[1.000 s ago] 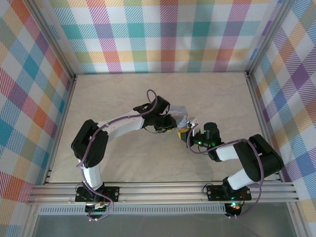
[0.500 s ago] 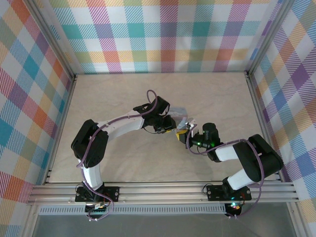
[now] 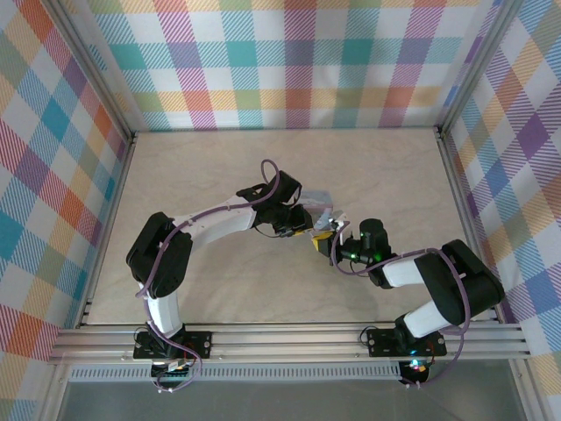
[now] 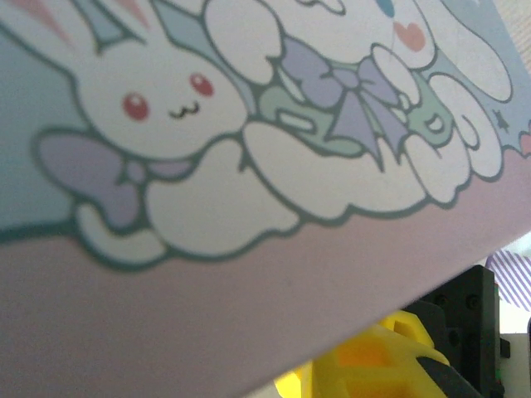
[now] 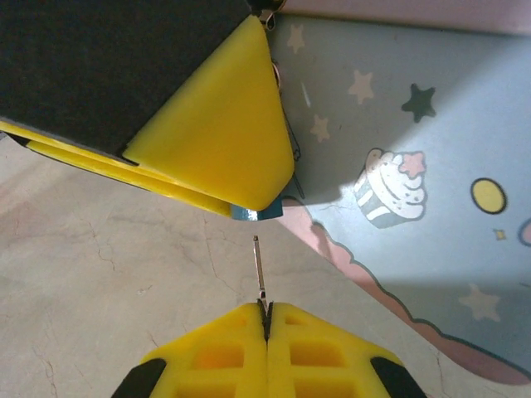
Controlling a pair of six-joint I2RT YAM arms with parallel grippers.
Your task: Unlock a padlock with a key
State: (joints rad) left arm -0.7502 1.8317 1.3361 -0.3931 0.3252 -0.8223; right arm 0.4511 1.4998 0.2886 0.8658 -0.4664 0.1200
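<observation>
1. The table [image 3: 219,175] is a pale, marbled sheet. The tin sits on it near the middle, and both arms reach in toward that tin from the near edge.
2. The tin [image 3: 321,199] is pale blue. My left wrist camera is pressed right up against its lid, where I see a white rabbit with red eyes and lilac bows. My right wrist camera looks at another blue face, printed with a cupcake and stars above a pink scalloped band.
3. The left gripper [image 3: 308,231] is just beside the tin, on its near-left side as seen from above. Its yellow fingers stand narrow. In the right wrist view they are pinched around a small blue piece at their tips, so I read this as a grip on the padlock.
4. The right gripper [image 5: 266,319] is on the near side of the tin, facing the left gripper. Its two yellow fingers are pressed flat together, clamping the key.
5. The key [image 5: 259,269] is a thin silvery sliver standing straight out of those fingers. It lies beside the tin's pink edge and points at the padlock. Its tip stops just short, with a small gap still visible.
6. The padlock [image 5: 254,214] shows as a dark-blue sliver peeking from under the left gripper's fingertip, right against the tin's cupcake face. Most of it is hidden.
</observation>
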